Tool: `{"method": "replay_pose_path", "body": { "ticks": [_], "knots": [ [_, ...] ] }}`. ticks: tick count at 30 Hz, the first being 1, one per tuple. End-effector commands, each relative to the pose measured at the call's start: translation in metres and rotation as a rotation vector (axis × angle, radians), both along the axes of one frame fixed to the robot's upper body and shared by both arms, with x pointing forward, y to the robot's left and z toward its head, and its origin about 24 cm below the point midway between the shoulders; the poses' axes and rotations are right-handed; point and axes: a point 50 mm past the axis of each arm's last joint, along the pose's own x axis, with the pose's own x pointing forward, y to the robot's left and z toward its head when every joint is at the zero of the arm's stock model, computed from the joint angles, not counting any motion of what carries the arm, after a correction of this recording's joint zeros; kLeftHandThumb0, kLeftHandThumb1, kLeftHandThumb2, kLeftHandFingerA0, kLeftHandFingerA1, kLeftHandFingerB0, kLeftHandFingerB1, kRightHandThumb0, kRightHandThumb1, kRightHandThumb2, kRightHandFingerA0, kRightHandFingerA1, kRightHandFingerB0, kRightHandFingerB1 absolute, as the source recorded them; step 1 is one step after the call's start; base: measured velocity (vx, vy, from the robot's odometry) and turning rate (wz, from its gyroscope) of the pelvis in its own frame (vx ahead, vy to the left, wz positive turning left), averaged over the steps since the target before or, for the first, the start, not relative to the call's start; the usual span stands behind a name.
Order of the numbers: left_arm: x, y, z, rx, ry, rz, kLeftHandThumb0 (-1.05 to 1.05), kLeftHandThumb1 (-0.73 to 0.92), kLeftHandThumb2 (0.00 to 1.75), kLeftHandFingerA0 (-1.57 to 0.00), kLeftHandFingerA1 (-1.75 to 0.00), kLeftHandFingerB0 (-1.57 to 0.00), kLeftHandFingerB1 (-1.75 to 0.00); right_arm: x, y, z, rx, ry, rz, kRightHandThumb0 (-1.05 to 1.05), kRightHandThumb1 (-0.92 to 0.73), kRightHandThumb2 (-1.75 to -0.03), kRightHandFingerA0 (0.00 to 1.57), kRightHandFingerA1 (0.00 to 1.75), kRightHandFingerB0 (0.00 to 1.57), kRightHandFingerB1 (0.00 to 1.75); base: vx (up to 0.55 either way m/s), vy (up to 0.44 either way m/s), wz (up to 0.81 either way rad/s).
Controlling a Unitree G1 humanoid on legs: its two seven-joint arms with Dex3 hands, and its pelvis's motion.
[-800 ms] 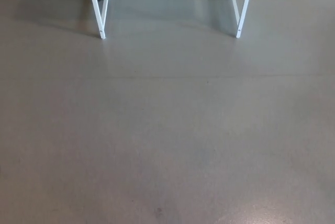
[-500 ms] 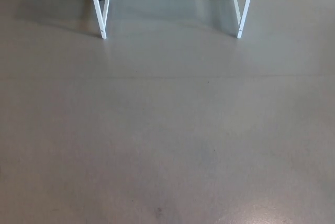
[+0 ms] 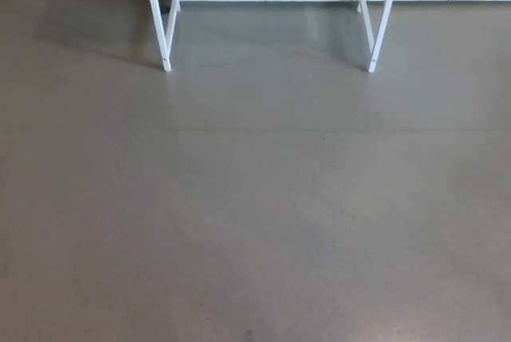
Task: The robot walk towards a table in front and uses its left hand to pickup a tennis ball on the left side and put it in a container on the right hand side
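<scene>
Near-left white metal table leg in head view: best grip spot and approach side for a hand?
Grip the near-left white metal table leg on its straight shaft, above the foot, coming from the near, open side. It is a slim bar, likely easy to wrap; a rail seems to run back from its foot, crowding a low grasp. Neither hand is in view.

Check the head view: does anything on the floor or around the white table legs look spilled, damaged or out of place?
Nothing stands out. The grey floor shows no spill, only a faint dark speck near the bottom edge, and the white table legs look intact.
</scene>
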Motion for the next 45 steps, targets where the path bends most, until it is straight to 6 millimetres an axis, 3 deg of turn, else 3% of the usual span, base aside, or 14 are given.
{"method": "replay_pose_path", "body": {
  "ticks": [1, 8, 14, 25, 36, 45],
  "knots": [
    [0.014, 0.0, 0.006, -0.012, -0.096, -0.019, -0.28, 0.62, 0.64, -0.28, -0.34, -0.25, -0.32, 0.005, 0.0, 0.003, 0.028, -0.046, 0.013, -0.36, -0.53, -0.56, 0.56, 0.41, 0.31, 0.32, 0.19, 0.307, 1.47],
    [0.016, 0.0, 0.008, -0.017, -0.119, -0.012, -0.26, 0.62, 0.63, -0.28, -0.33, -0.26, -0.32, 0.009, 0.0, 0.003, 0.031, -0.039, 0.025, -0.37, -0.53, -0.57, 0.55, 0.42, 0.31, 0.33, 0.15, 0.397, -0.09],
    [0.019, -0.002, 0.009, 0.009, -0.112, -0.063, -0.26, 0.62, 0.63, -0.28, -0.33, -0.25, -0.31, 0.014, 0.0, 0.005, 0.033, -0.064, 0.022, -0.34, -0.52, -0.56, 0.57, 0.42, 0.32, 0.34, 0.23, -0.082, 0.1],
    [0.005, -0.003, 0.006, 0.037, -0.063, -0.093, -0.28, 0.6, 0.64, -0.28, -0.34, -0.22, -0.32, 0.008, -0.001, 0.004, 0.019, -0.008, 0.074, -0.39, -0.55, -0.57, 0.54, 0.41, 0.36, 0.34, 0.26, -0.229, 0.09],
    [-0.004, -0.003, 0.006, 0.045, -0.047, -0.096, -0.26, 0.6, 0.63, -0.29, -0.34, -0.23, -0.32, -0.004, 0.0, 0.001, 0.026, 0.031, 0.084, -0.39, -0.57, -0.58, 0.51, 0.41, 0.33, 0.33, 0.29, 0.11, -0.18],
    [0.004, -0.002, 0.007, 0.057, -0.063, -0.113, -0.28, 0.6, 0.64, -0.29, -0.34, -0.23, -0.32, 0.001, 0.0, 0.001, 0.023, 0.024, 0.067, -0.38, -0.57, -0.58, 0.51, 0.4, 0.33, 0.33, 0.26, 0.071, 0.07]
  ]
}}
